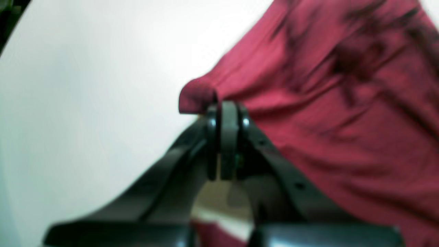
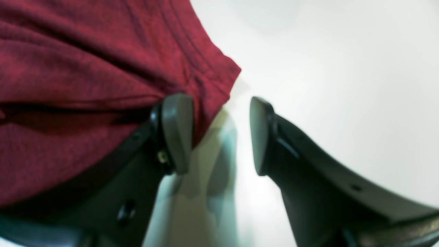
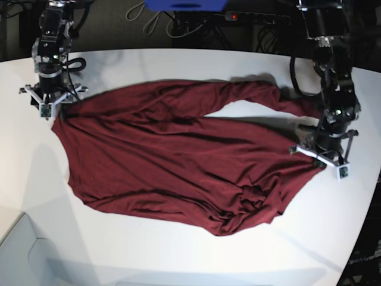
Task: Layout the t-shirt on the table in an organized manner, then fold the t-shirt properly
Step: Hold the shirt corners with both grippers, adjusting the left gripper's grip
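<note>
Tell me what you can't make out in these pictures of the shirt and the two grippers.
- Left wrist view: blur hides which part of the t-shirt the shut left gripper pinches.
- Base view: both grippers' fingertips sit hidden under their wrists.
- Right wrist view: the open right gripper blocks the shirt's corner below.

Left wrist view is blurred and soft; bright overhead light glares off the glossy worktop [image 3: 178, 250], casting faint shadows; base view sharper

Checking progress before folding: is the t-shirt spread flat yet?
Not yet. The t-shirt lies opened out on the table, but bunched wrinkles remain along its near hem.
</note>
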Controlling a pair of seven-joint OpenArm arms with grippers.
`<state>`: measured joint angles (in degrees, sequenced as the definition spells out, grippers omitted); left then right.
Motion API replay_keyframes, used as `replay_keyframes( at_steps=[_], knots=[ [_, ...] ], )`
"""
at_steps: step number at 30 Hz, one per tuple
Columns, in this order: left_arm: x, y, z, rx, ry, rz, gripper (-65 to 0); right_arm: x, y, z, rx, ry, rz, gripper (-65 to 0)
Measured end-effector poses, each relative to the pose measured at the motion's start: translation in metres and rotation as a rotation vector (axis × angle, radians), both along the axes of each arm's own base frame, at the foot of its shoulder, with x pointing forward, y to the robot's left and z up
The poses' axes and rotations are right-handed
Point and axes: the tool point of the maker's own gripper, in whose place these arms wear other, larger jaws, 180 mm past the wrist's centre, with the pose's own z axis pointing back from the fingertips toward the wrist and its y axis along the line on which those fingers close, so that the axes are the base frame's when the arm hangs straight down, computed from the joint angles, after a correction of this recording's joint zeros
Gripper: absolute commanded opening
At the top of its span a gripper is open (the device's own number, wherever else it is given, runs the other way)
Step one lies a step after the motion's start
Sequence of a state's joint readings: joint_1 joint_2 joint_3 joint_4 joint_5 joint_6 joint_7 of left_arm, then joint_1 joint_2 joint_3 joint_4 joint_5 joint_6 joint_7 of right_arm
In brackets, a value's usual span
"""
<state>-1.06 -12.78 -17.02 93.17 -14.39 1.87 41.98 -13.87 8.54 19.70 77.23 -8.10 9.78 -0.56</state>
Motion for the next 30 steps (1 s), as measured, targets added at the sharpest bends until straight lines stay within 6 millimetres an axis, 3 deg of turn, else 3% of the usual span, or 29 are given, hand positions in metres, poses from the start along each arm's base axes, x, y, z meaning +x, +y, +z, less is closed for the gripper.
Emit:
replay_keyframes(
  at_steps=[3,12,18,25,27,30],
  knots=[
    [0.015,-0.002,0.014,-0.005,-0.03,-0.005,-65.0,0.0,0.0,0.0,-0.001,-0.002,0.001,-37.2],
    [0.036,-0.017,-0.024,-0.078,0.072,0.004,-64.6,0.0,0.0,0.0,0.0,-0.001,0.0,-37.2],
    [0.046,-0.042,-0.057,-0.091,0.177,-0.065,-64.5,0.001,0.0,0.001,0.0,-0.001,0.0,-37.2],
    [0.08,-0.048,-0.055,-0.106,0.198,-0.07,-64.4,0.002,0.0,0.001,-0.003,0.0,0.0,-37.2],
    [0.084,-0.052,-0.053,-0.1,0.199,-0.084,-62.1,0.002,0.0,0.001,-0.003,0.0,0.0,-37.2],
    [0.084,-0.06,-0.054,-0.107,0.208,-0.099,-49.9,0.005,0.0,0.003,-0.002,-0.007,0.0,-37.2]
  ],
)
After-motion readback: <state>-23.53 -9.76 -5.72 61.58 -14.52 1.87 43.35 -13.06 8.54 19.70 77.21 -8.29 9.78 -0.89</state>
